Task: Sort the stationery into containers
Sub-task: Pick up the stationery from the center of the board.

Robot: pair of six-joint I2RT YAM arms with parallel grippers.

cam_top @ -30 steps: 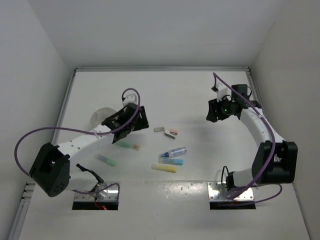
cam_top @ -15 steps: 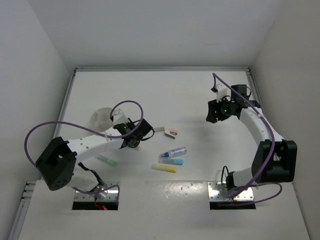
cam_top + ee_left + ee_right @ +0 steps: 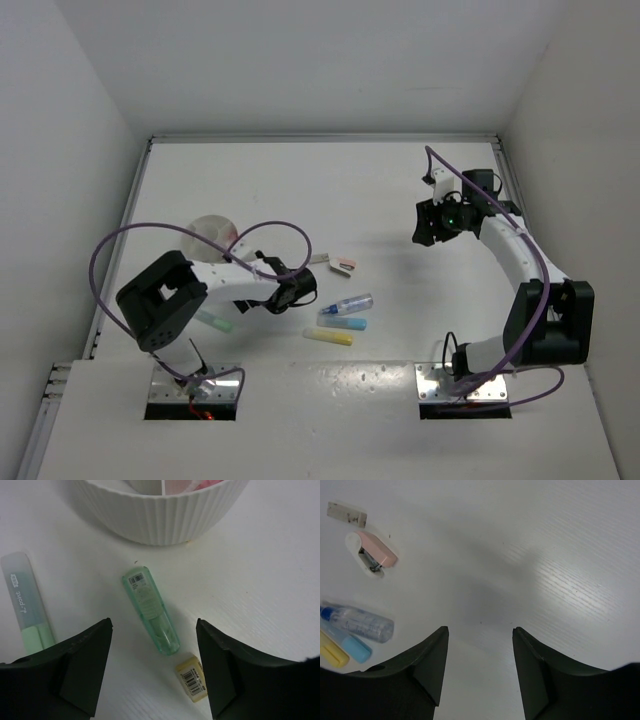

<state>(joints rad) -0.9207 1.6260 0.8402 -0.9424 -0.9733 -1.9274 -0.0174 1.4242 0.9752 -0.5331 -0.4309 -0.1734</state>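
Note:
My left gripper is open and empty, low over the table just in front of the white ribbed dish. In the left wrist view its jaws straddle a mint marker lying flat, with a tan eraser beside the right finger. A green marker lies to the left, and the dish is just beyond. My right gripper is open and empty, held high at the far right. It looks down on bare table.
Mid-table lie a grey eraser, a pink stapler-like item, a blue-capped clear tube, a light blue marker and a yellow marker. A green marker lies near the left arm. White walls enclose the table.
My left arm has moved from the right of the dish toward the front and folded down toward the mint marker and tan eraser. The right arm has not moved.

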